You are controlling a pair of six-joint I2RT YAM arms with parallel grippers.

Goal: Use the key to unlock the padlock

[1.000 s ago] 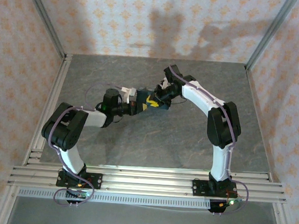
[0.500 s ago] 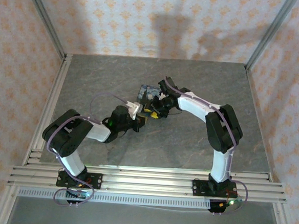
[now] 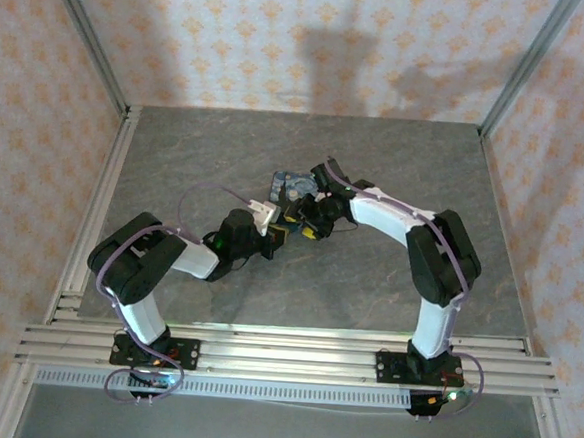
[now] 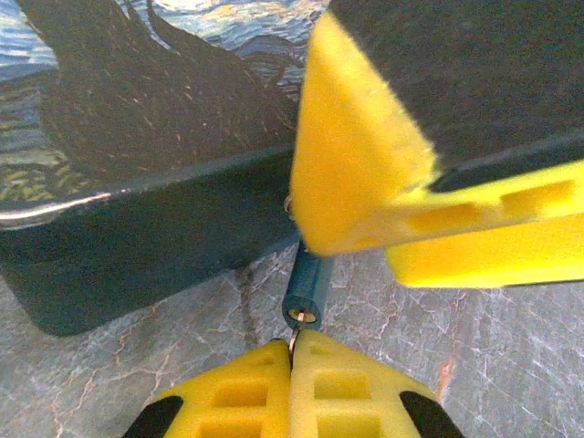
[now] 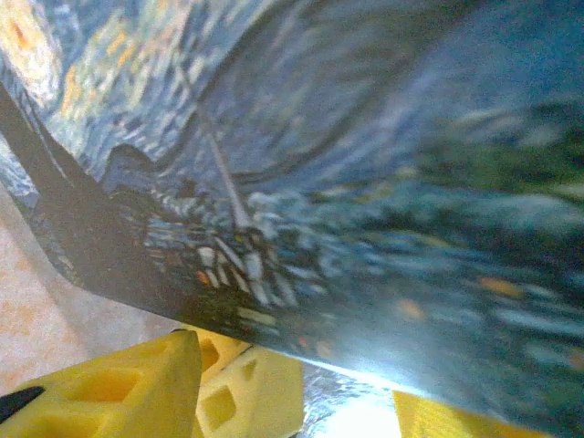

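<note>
From above, the left arm lay folded low, elbow at lower left, its left gripper [image 3: 275,240] at mid-frame facing the right gripper [image 3: 309,226], whose arm arched in from the right. The blue box [image 3: 292,186] sat just above them.

In the left wrist view, its fingers [image 4: 246,392] were pressed together at the bottom edge, pinching the key [image 4: 294,340]. The key's tip was at the keyhole end of the padlock [image 4: 304,290], at centre under the box's edge.

In the right wrist view, yellow fingers [image 5: 137,388] showed at lower left under the box; their grip could not be told.

A blue swirl-painted box [image 3: 292,186] sits mid-way on the grey marbled table [image 3: 196,152]
</note>
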